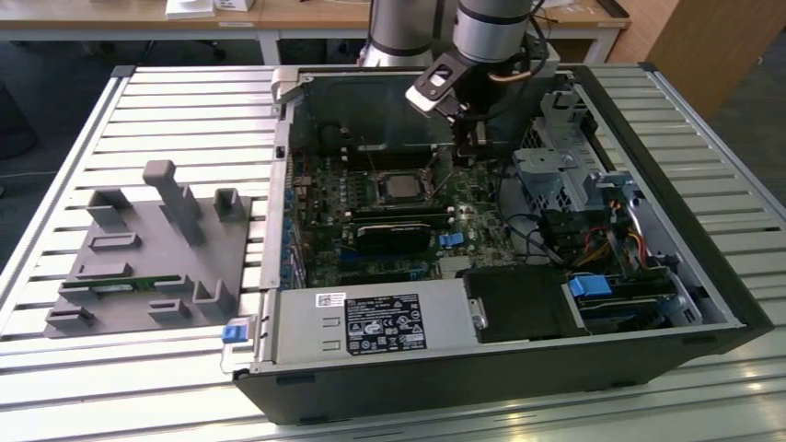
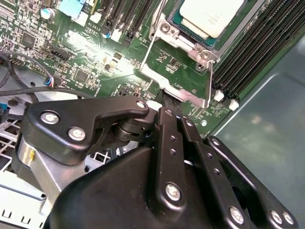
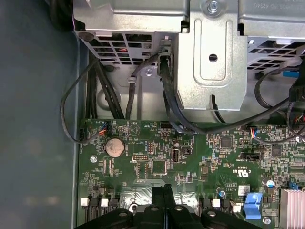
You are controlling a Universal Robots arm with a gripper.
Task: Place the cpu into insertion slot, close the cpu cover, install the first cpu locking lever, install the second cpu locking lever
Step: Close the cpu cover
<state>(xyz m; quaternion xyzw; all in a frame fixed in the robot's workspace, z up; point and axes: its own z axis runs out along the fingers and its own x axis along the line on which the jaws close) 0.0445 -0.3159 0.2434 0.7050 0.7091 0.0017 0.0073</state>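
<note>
"Where does the cpu (image 1: 403, 187) sit?"

"Flat in the insertion slot (image 2: 165, 29), near the middle of the exterior view, just down and left of the gripper (image 1: 470, 152)."

"And the claw?"

"In the second wrist view its fingers (image 2: 167, 114) are pressed together on the free edge of the cpu cover (image 2: 183, 91). The cover stands open beside the slot, and green motherboard (image 2: 86, 67) shows through its cut-out."

"The arm?"

"It hangs from the exterior view's top edge into the open computer case (image 1: 491, 387)."
</note>
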